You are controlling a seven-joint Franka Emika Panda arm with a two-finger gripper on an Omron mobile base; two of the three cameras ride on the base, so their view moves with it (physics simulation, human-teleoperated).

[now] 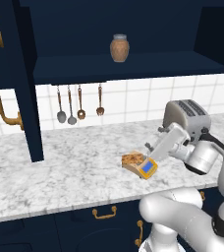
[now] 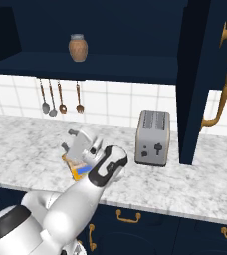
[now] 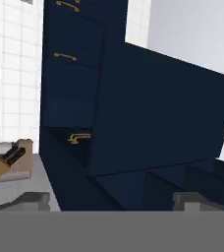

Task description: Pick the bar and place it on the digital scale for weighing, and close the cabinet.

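The bar [image 1: 132, 159] is seen lying on the digital scale [image 1: 142, 166], which sits on the marble counter [image 1: 60, 172] at seven o'clock from the toaster [image 1: 186, 116]. The gripper [image 1: 153, 138] is held just beside the scale at two o'clock, jaws spread wide, nothing pinched. The cabinet [image 1: 25, 83] doors are swung open, a jar [image 1: 119, 47] on its shelf.

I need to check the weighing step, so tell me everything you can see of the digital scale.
The digital scale is a small flat tan wedge with a blue display screen on its sloped front face. It sits flat on the white marbled counter, in front of the silver toaster. The speckled orange-brown bar lies on top of it, covering most of the plate. The robot's white arm partly hides the scale in the right base view.
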